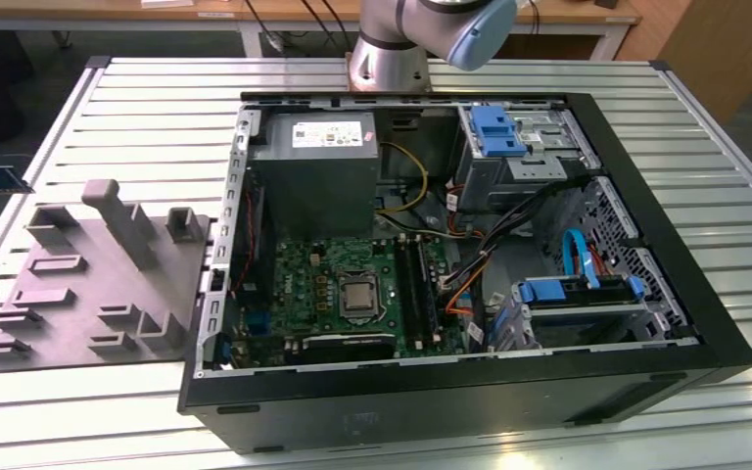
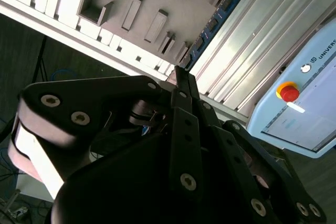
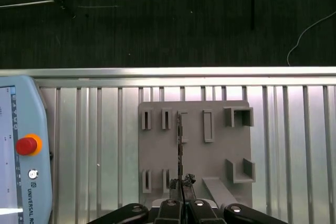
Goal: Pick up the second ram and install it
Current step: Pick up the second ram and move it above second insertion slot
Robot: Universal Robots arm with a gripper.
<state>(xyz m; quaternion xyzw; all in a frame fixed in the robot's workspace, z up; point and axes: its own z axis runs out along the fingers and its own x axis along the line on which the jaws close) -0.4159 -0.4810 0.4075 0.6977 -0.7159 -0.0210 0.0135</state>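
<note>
Over the fixture: your gripper (image 3: 181, 186) hung above the grey fixture (image 3: 157, 156), well apart from it.
Grip: jaws were pressed together on the near end of the ram (image 3: 181, 140). You had it pinched, not seated in any pocket.
Ram axis: it ran straight out from the jaws, crosswise to the gripper, free end toward the fixture.
Slot side: the slots (image 1: 415, 284) sat on the motherboard (image 1: 310, 284) inside the case (image 1: 481, 401), to the exterior view's right of the fixture. Ram and slots were well apart.
First wrist view: showed you the ram edge-on, a thin dark line across the fixture's pockets.
Second wrist view: gave you the ram (image 2: 215, 19) side-on, a blue board with chips, and the pendant (image 2: 304, 103) on the table (image 2: 252, 35) near the fixture.
Exterior view: the fixture pockets looked empty. Whether a stick already sat in the slots, I couldn't tell you.
</note>
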